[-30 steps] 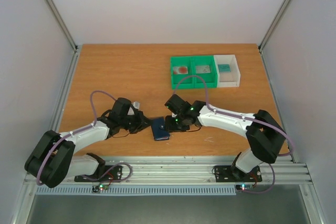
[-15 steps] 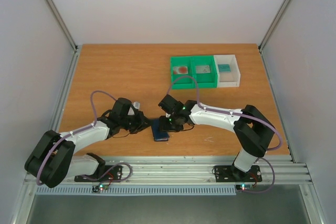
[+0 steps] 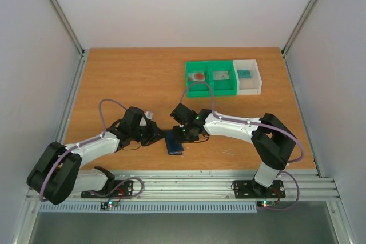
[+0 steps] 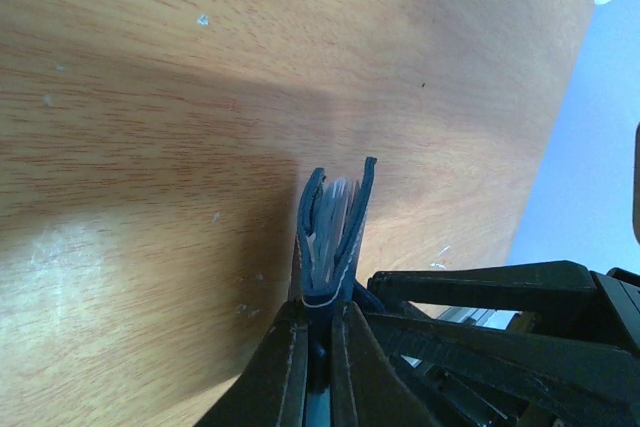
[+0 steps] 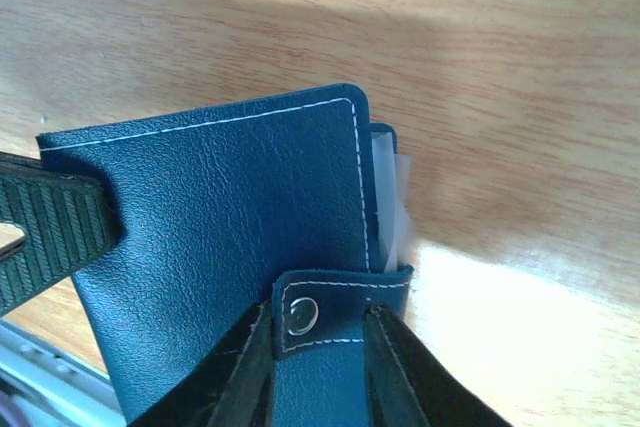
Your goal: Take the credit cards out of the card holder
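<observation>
From above, the right gripper [image 3: 182, 134] has slid leftward over the last second. It now sits right over the card holder [image 3: 175, 145], and its elbow is folded in closer than before. The left gripper [image 3: 159, 136] has not moved from the holder's left side. The navy holder lies near the front middle of the table [image 3: 126, 78], looking slightly narrower than a second ago, perhaps tipped further onto its edge. The green bins [image 3: 210, 88] and the white bin [image 3: 249, 90] stand side by side at the back, unchanged. My reading is that the approach is over and the opening step is starting, with no card out yet.

In the left wrist view, the left gripper [image 4: 320, 325] is clamped on the card holder [image 4: 316, 237], which stands edge-on with its two covers splayed a little. Pale edges of the credit cards [image 4: 341, 199] show between the covers.

In the right wrist view, the right gripper [image 5: 320, 332] has a finger on either side of the holder's snap tab [image 5: 345, 302]. I cannot tell whether they actually pinch it. The card holder [image 5: 220, 217] fills the view, and a ribbed left finger [image 5: 55, 222] presses on its left edge. White card edges [image 5: 390, 197] peek out on the right, still tucked inside
</observation>
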